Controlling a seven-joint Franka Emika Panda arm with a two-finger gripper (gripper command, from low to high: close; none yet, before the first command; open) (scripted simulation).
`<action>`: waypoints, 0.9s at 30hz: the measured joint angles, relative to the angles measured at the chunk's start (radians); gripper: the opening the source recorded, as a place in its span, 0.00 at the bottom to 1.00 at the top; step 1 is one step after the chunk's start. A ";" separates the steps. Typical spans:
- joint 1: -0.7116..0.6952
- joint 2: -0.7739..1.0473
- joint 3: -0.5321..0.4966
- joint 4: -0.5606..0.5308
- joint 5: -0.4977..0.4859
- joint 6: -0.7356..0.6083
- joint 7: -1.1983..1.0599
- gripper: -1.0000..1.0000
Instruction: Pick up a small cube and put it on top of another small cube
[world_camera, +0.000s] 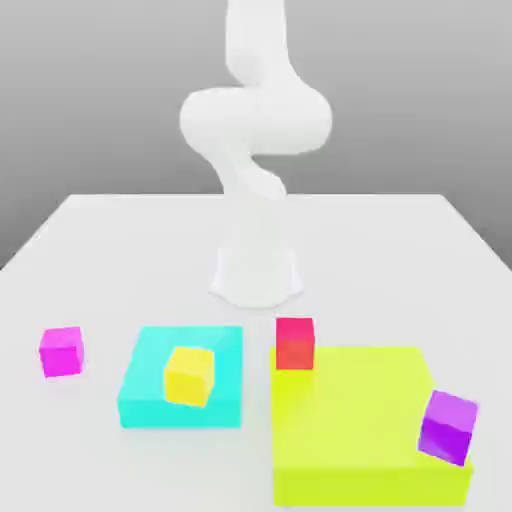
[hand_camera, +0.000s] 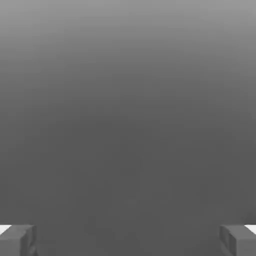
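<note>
The small magenta-pink cube (world_camera: 61, 351) sits alone on the white table at the exterior view's left. The small yellow cube (world_camera: 189, 375) rests on top of the flat cyan block (world_camera: 150, 395), to the right of the pink cube. The white arm (world_camera: 252, 130) rises from its base at the table's middle back. In the hand view my gripper (hand_camera: 128, 240) is open, its two grey fingertips (hand_camera: 17, 240) far apart with nothing between them, facing a plain grey backdrop.
A large lime-yellow flat block (world_camera: 360, 425) lies at the front right. A red cube (world_camera: 295, 343) stands at its back left corner, and a violet-purple cube (world_camera: 447, 427) sits tilted at its right edge. The arm's base (world_camera: 256, 275) stands behind the blocks.
</note>
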 joint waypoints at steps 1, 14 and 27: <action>0.009 0.032 -0.040 -0.017 0.008 0.018 -0.046 0.50; 0.079 0.421 -0.484 -0.219 0.140 0.236 -0.625 0.50; -0.093 0.778 -0.718 -0.421 0.170 0.459 -1.124 0.50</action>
